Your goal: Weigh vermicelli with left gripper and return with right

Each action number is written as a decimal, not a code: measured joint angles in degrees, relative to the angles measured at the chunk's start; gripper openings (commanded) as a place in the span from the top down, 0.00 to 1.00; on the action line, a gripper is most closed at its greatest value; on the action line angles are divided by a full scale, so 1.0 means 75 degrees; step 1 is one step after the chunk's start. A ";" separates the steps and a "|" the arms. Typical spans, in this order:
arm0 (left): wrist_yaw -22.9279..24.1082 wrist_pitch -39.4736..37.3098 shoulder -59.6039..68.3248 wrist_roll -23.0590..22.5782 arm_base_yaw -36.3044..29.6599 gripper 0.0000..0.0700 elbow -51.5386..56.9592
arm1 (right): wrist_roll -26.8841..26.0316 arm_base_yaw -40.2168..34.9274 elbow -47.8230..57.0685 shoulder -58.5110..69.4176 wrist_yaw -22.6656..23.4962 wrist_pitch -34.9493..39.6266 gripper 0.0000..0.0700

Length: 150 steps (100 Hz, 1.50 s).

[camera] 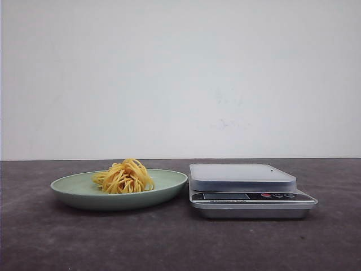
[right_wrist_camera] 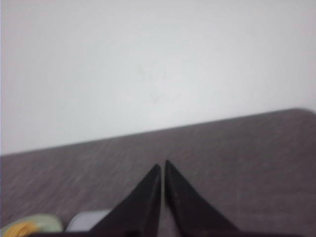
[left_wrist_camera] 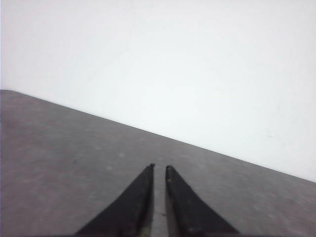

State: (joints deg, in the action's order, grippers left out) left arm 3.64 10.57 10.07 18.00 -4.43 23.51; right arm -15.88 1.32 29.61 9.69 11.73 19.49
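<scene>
The vermicelli (camera: 124,176) lay as a round nest on the pale green plate (camera: 65,189) — no clear long axis — beside the kitchen scale (camera: 248,191). Left end effector (left_wrist_camera: 159,168) and right end effector (right_wrist_camera: 162,164) were nearly closed, empty.

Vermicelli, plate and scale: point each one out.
vermicelli (camera: 125,176), front view, middle of the nest.
plate (camera: 168,182), front view, bare inner rim on the right.
scale (camera: 241,171), front view, middle of the weighing platform.
</scene>
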 measured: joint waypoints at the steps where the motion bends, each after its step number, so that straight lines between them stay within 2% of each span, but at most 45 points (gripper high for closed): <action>1: -0.0035 0.0058 0.0082 -0.0006 0.0000 0.99 0.0099 | 0.0003 0.0000 0.0050 0.0041 0.0044 0.0032 0.99; 18: -0.0533 0.0918 0.1603 -0.0385 0.0000 0.98 0.1772 | 0.0347 0.0000 0.0965 0.0667 0.0367 0.0685 0.99; 25: -0.0697 0.1040 0.2130 -0.0522 0.0003 0.89 0.2361 | 0.0539 0.0000 0.1236 0.0871 0.0437 0.0828 0.96; 29: -0.0822 0.1052 0.2378 -0.0548 0.0000 0.75 0.2608 | 0.0635 0.0000 0.1349 0.0965 0.0525 0.0909 0.82; 35: -0.1093 0.1081 0.2655 -0.0577 0.0003 0.45 0.2847 | 0.0749 0.0000 0.1457 0.1052 0.0720 0.0985 0.47; 36: -0.1142 0.1084 0.2693 -0.0577 0.0003 0.38 0.2873 | 0.0761 0.0000 0.1472 0.1061 0.0746 0.1005 0.41; 39: -0.1297 0.1096 0.2792 -0.0577 0.0000 0.28 0.2929 | 0.0816 0.0000 0.1533 0.1087 0.0842 0.1087 0.27; 43: -0.1521 0.1195 0.2911 -0.0577 0.0003 0.19 0.2984 | 0.0868 0.0000 0.1600 0.1116 0.0956 0.1151 0.22; 57: -0.2279 0.1614 0.3182 -0.0519 0.0000 0.21 0.3002 | 0.0959 0.0000 0.1856 0.1183 0.1040 0.1445 0.22; 71: -0.2777 0.1673 0.3430 -0.0233 -0.0093 0.23 0.3002 | 0.1070 0.0000 0.1970 0.1192 0.1116 0.1754 0.22; 75: -0.2827 0.1635 0.3538 -0.0099 -0.0195 0.26 0.3002 | 0.1081 0.0000 0.1976 0.1192 0.1186 0.1807 0.22; 84: -0.2859 0.1521 0.3923 0.0146 -0.0469 0.35 0.3051 | 0.1090 0.0000 0.1976 0.1192 0.1239 0.1886 0.22; 111: -0.2847 0.1466 0.6193 0.0711 -0.1306 0.34 0.3596 | 0.1090 -0.0006 0.1976 0.1212 0.1323 0.1923 0.22; 150: -0.2702 0.1539 0.9655 0.0933 -0.2474 0.34 0.4829 | 0.1081 -0.0006 0.1976 0.1504 0.1425 0.2087 0.22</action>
State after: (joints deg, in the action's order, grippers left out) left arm -16.62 22.11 82.48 24.99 -22.98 59.72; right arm -7.77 1.28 44.42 20.97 22.41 35.14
